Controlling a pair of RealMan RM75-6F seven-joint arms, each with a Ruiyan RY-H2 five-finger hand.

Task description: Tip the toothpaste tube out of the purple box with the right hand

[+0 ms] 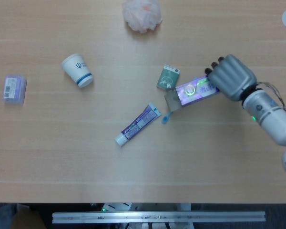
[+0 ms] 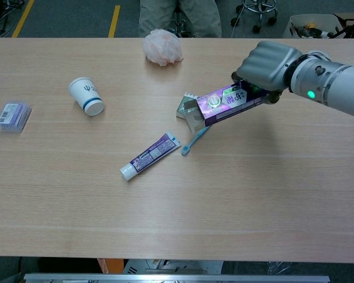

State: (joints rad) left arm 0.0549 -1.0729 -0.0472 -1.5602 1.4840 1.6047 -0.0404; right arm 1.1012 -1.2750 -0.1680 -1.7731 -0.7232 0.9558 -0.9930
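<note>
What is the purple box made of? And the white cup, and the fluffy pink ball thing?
The purple box looks like thin glossy cardboard: printed sides, an open flap folded at its end. The white cup seems to be matte paper, with a rolled rim and blue band. The pink ball looks like bunched plastic mesh, though it is too small to be sure.

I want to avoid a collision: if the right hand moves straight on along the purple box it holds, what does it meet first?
Probably the small green box, beside the open end of the purple box that the right hand holds; depth is unclear.
</note>
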